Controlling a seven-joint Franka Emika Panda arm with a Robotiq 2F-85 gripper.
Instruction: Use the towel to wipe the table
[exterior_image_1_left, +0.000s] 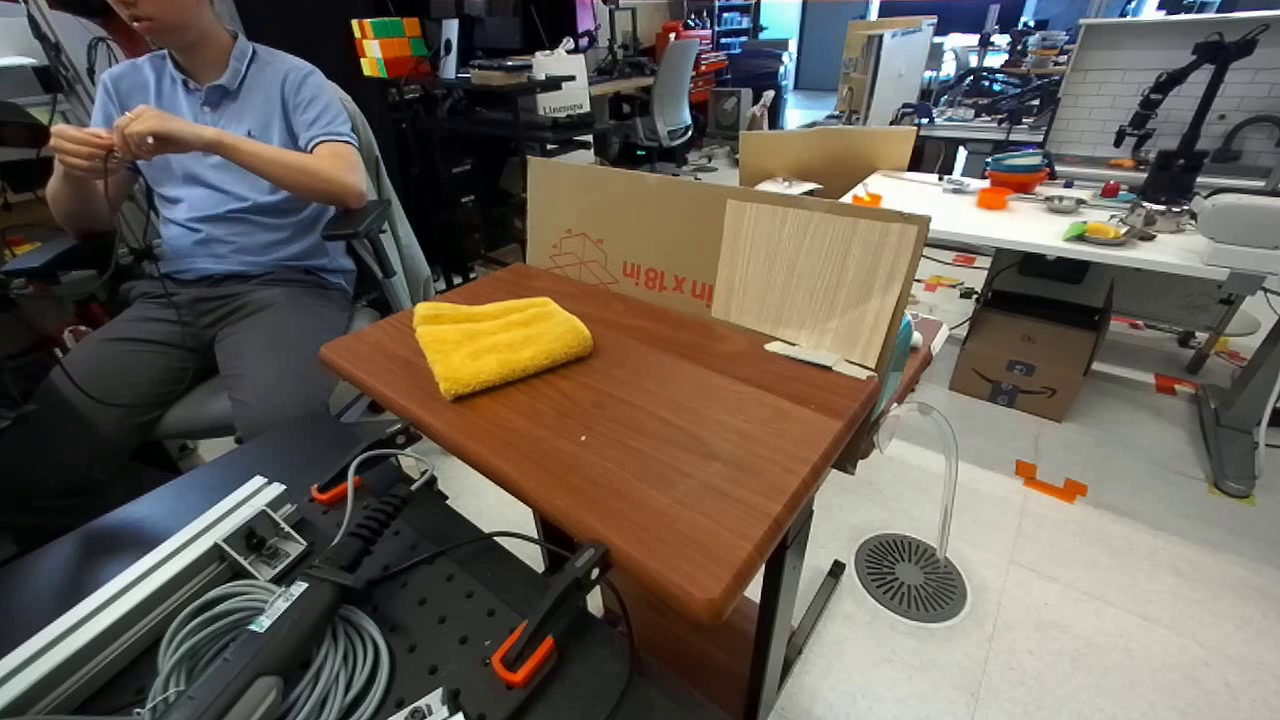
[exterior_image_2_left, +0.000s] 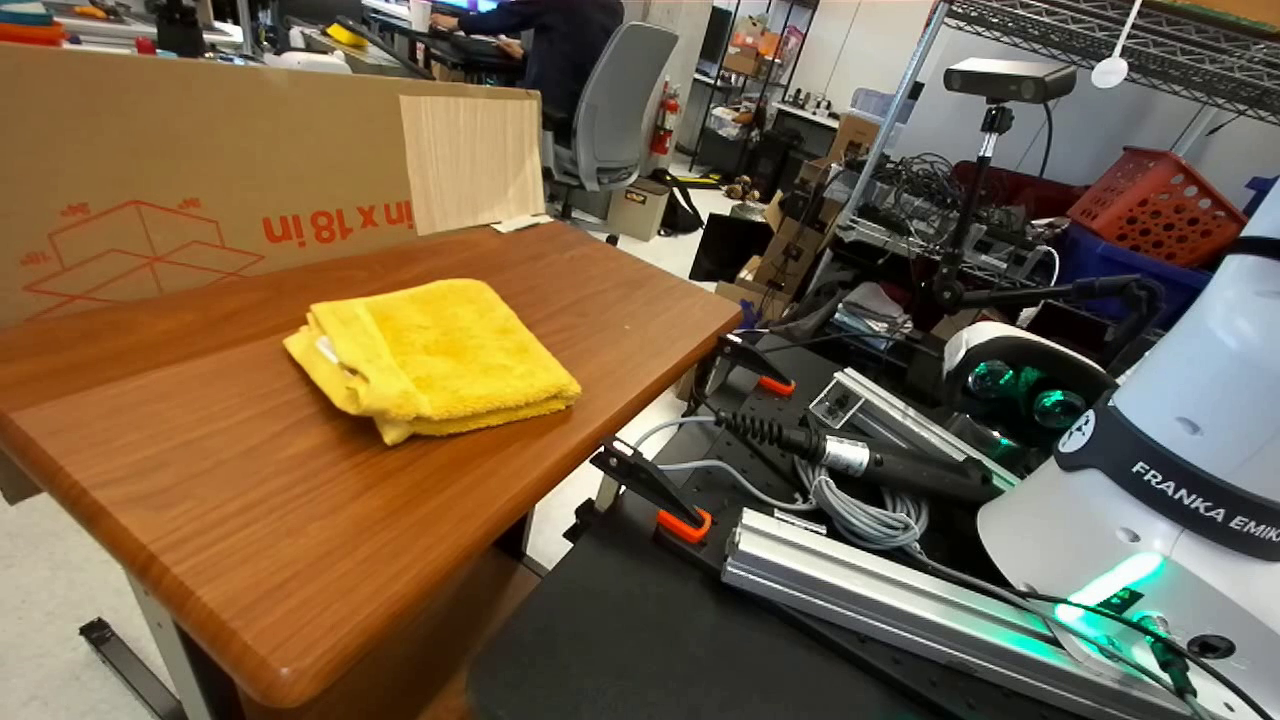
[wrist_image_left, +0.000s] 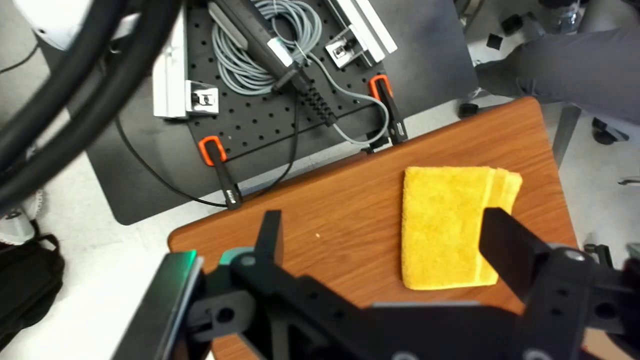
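Observation:
The towel is a folded mustard-yellow cloth lying flat on the table, and it shows in both exterior views (exterior_image_1_left: 500, 345) (exterior_image_2_left: 450, 350) and in the wrist view (wrist_image_left: 442, 235). The table is a reddish-brown wood-grain top (exterior_image_1_left: 650, 450) (exterior_image_2_left: 260, 520) (wrist_image_left: 345, 260). A small pale speck (wrist_image_left: 317, 235) lies on it, beside the towel. My gripper (wrist_image_left: 384, 214) is wide open and empty above the table in the wrist view. Its right finger overlaps the towel's right part in the picture, with the left finger over bare wood. The gripper is out of view in both exterior views.
A cardboard panel (exterior_image_1_left: 625, 225) stands along the table's far edge, with a light wood-grain sheet (exterior_image_1_left: 815, 275) against it. Black-and-orange clamps (exterior_image_1_left: 550, 620) and a cable coil (exterior_image_1_left: 270, 650) sit on the black platform beside the table. A seated person (exterior_image_1_left: 220, 170) is near the table's end.

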